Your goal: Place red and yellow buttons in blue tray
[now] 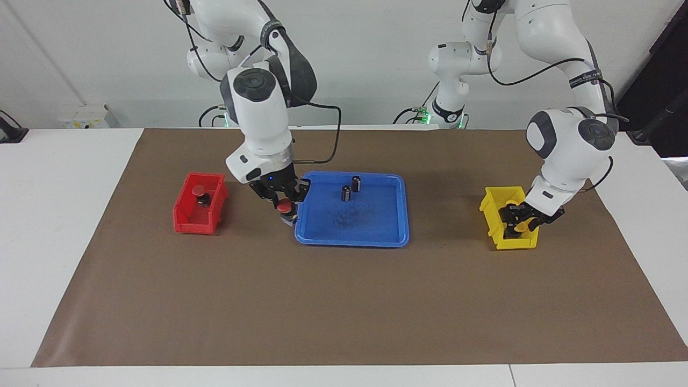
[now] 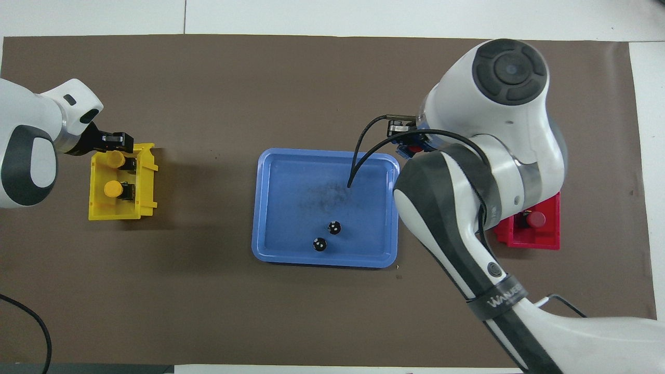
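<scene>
Red button (image 1: 283,204) clenched in the right claw (image 1: 285,208) hangs just beside the blue tray's (image 1: 376,236) rim, toward the right arm's end of the bench; the left claw (image 1: 517,221), whose grip I cannot tell, dips into the yellow bin (image 1: 497,236).

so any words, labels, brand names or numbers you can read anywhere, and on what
"WANJE…": white letters on the black band around the right arm, overhead view; the rest curves out of sight.
White print on the black band around the left arm, facing view: too small to read.
Nothing readable on the blue tray.
</scene>
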